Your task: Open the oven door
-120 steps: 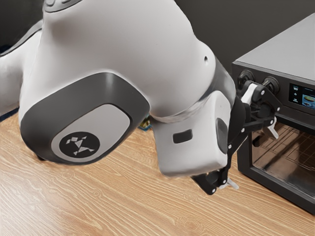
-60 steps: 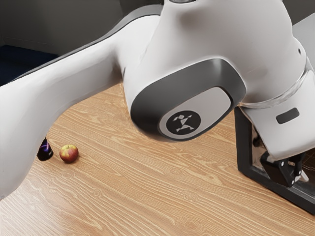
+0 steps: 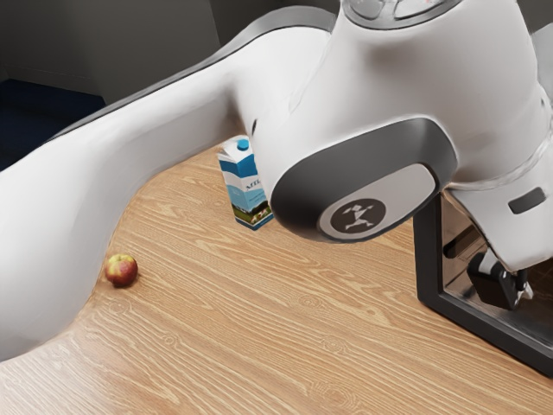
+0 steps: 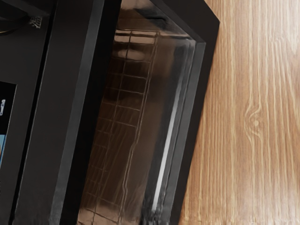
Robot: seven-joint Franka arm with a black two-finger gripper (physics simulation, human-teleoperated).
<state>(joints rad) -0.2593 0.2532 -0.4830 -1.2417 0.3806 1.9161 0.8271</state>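
One oven door [image 3: 429, 251], the task's thing, sits at 3 to 4 o'clock in the ext. view, dark frame round a see-through window. Gripper [image 3: 505, 284] is at approx. 4 o'clock, in front of that window in the same view; can't tell if it's released, clenched or grasping smth., nor if it touches the door.

Arm [image 3: 363, 104] comes in from 9 o'clock, arches up twd. 1 o'clock, then drops twd. 4.

Apple [image 3: 122, 271] lies on the wood table [image 3: 259, 328] at 8 o'clock, just beside the arm's outline. Milk carton [image 3: 246, 194] stands upright near view ctr., at 2 o'clock fr. the apple, partly hidden behind the arm. Dark blue thing [image 3: 43, 117] at 10 o'clock, ID unclear.

Wrist view: wire rack [image 4: 129, 93] visible w/in the door's frame; bright strip [image 4: 166, 154] runs along the window's table-side edge. Control panel [image 4: 28, 93] w/ part of a lit display [image 4: 3, 136] lies on the opp. side of the door fr. the table.
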